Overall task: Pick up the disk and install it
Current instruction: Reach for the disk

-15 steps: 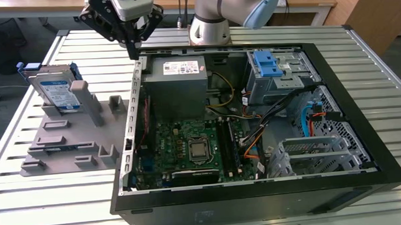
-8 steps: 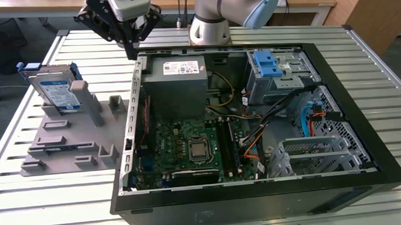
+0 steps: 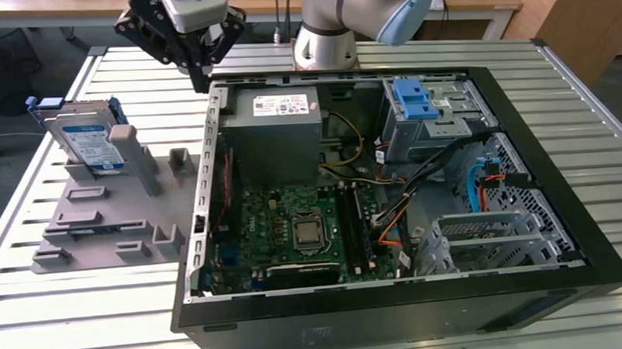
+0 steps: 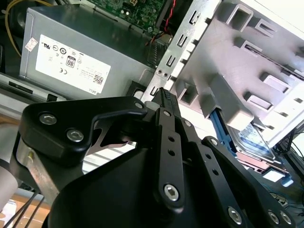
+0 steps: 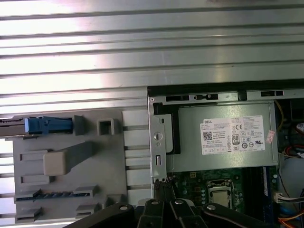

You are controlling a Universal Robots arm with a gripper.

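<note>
Nearest, noted a slatted metal table (image 3: 78,322) bearing an open black computer case (image 3: 399,315) toward the exterior view's right. Inside the case, on the near side, logged a green motherboard (image 3: 292,229). Farther in, logged a grey power-supply box (image 3: 278,129) with a white sticker. At the far right, logged a bare blue bracket (image 3: 412,101) on the drive cage.

Left of the case, recorded a grey fixture (image 3: 106,228) lying flat on the table. At its far end, found the disk (image 3: 87,143) standing on edge in a slot, blue frame around its edges, label facing the near side. Spotted the same disk (image 4: 254,140) behind the fixture's posts in the second wrist view, and (image 5: 47,125) edge-on in the first wrist view.

Farthest, found the gripper (image 3: 200,84) hanging over the case's far left corner, right of the disk and clear of it. Fingers pressed together, pinching nothing. Confirmed in both wrist views: gripper (image 4: 163,92) (image 5: 164,187) tip over the case's left wall, beside the power-supply box.
</note>
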